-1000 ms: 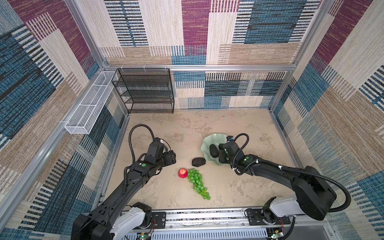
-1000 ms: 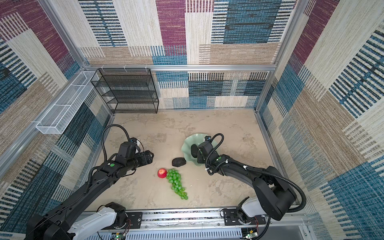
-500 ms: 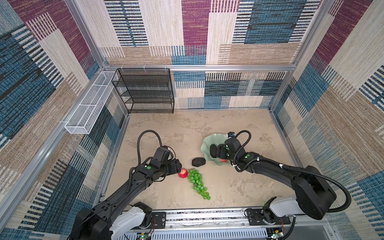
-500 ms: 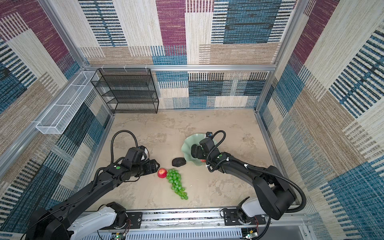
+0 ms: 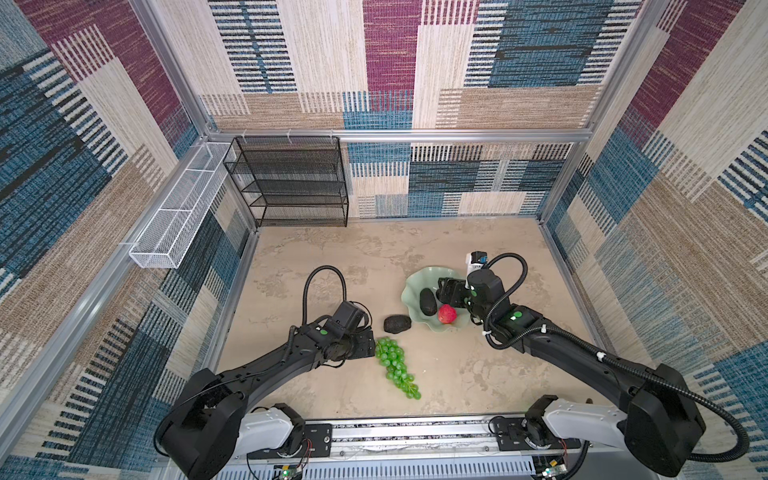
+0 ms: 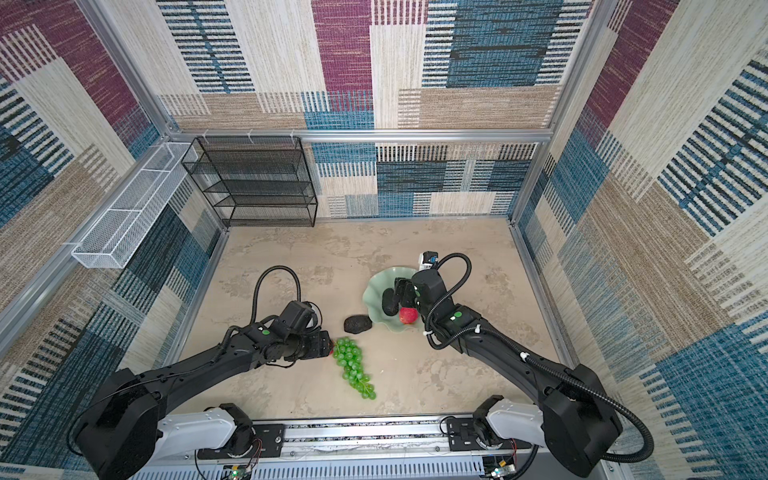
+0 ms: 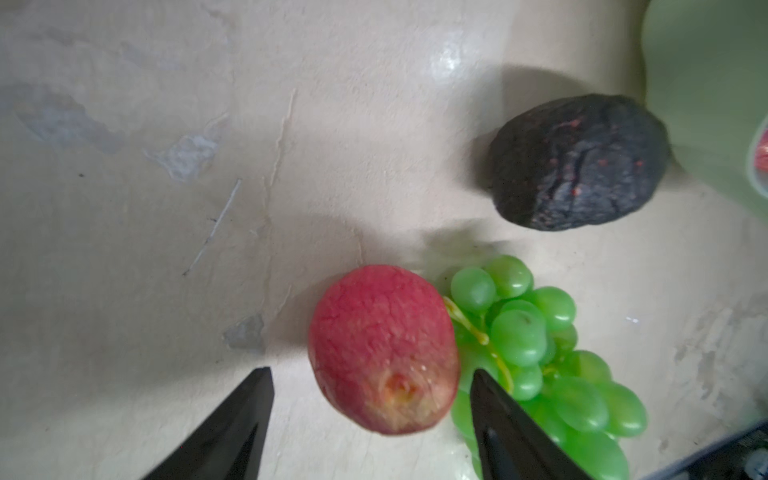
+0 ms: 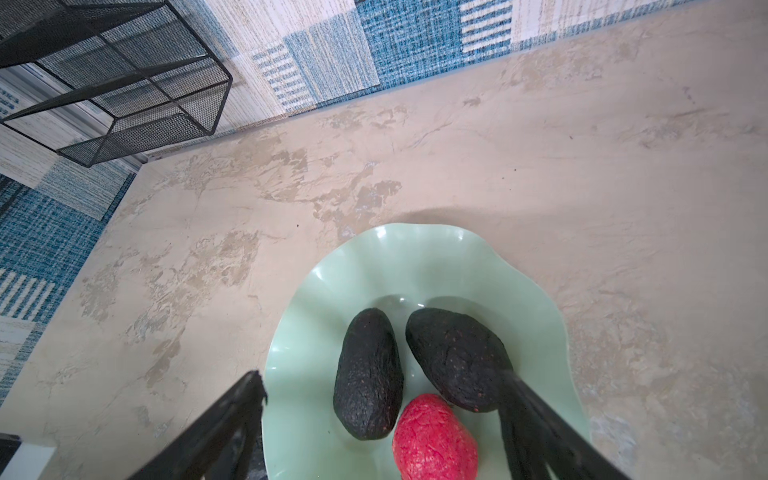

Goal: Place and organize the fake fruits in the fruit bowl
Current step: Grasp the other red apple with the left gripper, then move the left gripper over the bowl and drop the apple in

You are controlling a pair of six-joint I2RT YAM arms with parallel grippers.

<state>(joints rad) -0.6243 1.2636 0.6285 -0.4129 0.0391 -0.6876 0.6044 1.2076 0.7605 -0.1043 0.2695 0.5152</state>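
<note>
The mint-green fruit bowl (image 5: pixel 413 286) (image 6: pixel 374 289) (image 8: pixel 478 257) holds two dark avocados (image 8: pixel 370 374) (image 8: pixel 457 357) and a red apple (image 5: pixel 447 313) (image 8: pixel 434 440). My right gripper (image 8: pixel 380 375) (image 5: pixel 442 291) hovers open over them and holds nothing. A third avocado (image 5: pixel 397 324) (image 7: pixel 577 162) lies on the table beside the bowl. The green grapes (image 5: pixel 395 365) (image 7: pixel 540 353) lie nearer the front. A second red apple (image 7: pixel 384 349) touches the grapes' stem end. My left gripper (image 7: pixel 370 372) (image 5: pixel 368 345) is open around this apple, which still rests on the table. In both top views the gripper covers it.
A black wire shelf rack (image 5: pixel 291 183) stands at the back left against the wall. A white mesh tray (image 5: pixel 178 212) hangs on the left wall. Patterned walls enclose the beige table (image 5: pixel 332 266) on three sides.
My right gripper has opened and left a red apple in the bowl. My left arm has swung right and down until its open fingers straddle the apple beside the grapes.
</note>
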